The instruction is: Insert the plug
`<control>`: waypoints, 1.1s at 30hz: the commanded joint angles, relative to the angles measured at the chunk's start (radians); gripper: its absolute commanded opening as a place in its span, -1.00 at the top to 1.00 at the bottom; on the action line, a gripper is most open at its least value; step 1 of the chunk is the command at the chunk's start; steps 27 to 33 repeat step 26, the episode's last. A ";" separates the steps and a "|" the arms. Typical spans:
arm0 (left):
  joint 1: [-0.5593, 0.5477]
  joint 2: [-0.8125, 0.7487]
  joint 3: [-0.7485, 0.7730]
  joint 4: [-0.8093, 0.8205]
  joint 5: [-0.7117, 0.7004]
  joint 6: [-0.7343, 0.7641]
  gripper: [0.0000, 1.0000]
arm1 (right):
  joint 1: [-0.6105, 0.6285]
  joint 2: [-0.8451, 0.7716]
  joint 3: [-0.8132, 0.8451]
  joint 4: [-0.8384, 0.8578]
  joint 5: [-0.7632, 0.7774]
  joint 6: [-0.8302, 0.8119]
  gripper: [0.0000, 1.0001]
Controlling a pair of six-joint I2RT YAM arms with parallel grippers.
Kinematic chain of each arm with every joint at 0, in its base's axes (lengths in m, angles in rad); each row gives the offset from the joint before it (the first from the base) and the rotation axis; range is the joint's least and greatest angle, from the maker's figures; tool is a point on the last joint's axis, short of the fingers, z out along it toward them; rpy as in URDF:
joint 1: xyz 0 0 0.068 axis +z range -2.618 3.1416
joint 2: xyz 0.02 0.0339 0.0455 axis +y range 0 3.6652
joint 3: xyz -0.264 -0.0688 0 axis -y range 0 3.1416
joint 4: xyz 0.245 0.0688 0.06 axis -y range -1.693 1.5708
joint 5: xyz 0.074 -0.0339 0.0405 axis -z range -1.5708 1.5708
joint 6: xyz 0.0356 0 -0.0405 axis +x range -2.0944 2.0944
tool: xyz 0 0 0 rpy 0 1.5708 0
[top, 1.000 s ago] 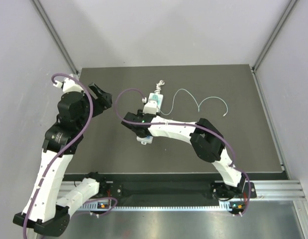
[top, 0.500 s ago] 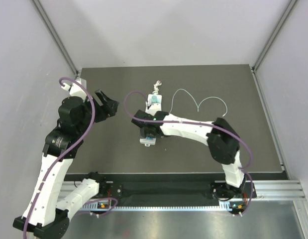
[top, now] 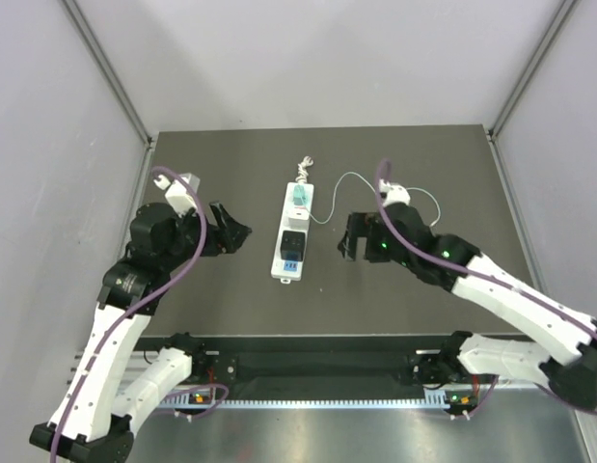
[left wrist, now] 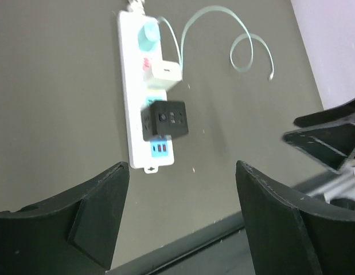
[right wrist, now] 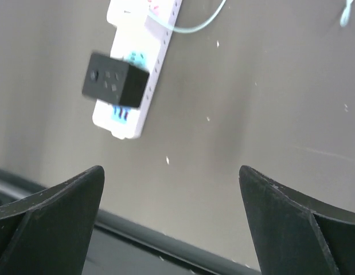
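Note:
The plug (top: pixel 298 196) is a small teal piece sitting on the far end of the long white power strip (top: pixel 287 266); in the left wrist view the plug (left wrist: pixel 147 34) lies beside a small white block (left wrist: pixel 164 71). Its thin pale cable (top: pixel 348 177) curls off to the right. A black cube (top: pixel 293 241) stands on the strip's middle. My left gripper (top: pixel 235 224) hovers left of the strip, open and empty. My right gripper (top: pixel 346 238) hangs right of the strip, open and empty. Both wrist views show nothing held between the fingers.
The strip's near end carries a blue socket panel (left wrist: pixel 160 149). The dark mat (top: pixel 452 289) ends at a metal rail (top: pixel 529 367) along the near edge. Grey walls close in on the left, right and back. The cable's loose end (top: pixel 440 218) lies at the right.
My right gripper has opened wide and drawn back to the right, off the power strip, uncovering the black cube. My left arm has shifted slightly nearer and to the right.

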 commanded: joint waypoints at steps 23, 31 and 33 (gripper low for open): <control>-0.003 -0.091 -0.168 0.197 0.280 0.076 -0.96 | -0.025 -0.539 -0.181 0.111 -0.002 -0.043 -0.99; -0.003 -0.091 -0.175 0.215 0.281 0.070 -0.96 | -0.025 -0.553 -0.177 0.111 0.011 -0.066 -1.00; -0.003 -0.091 -0.175 0.215 0.281 0.070 -0.96 | -0.025 -0.553 -0.177 0.111 0.011 -0.066 -1.00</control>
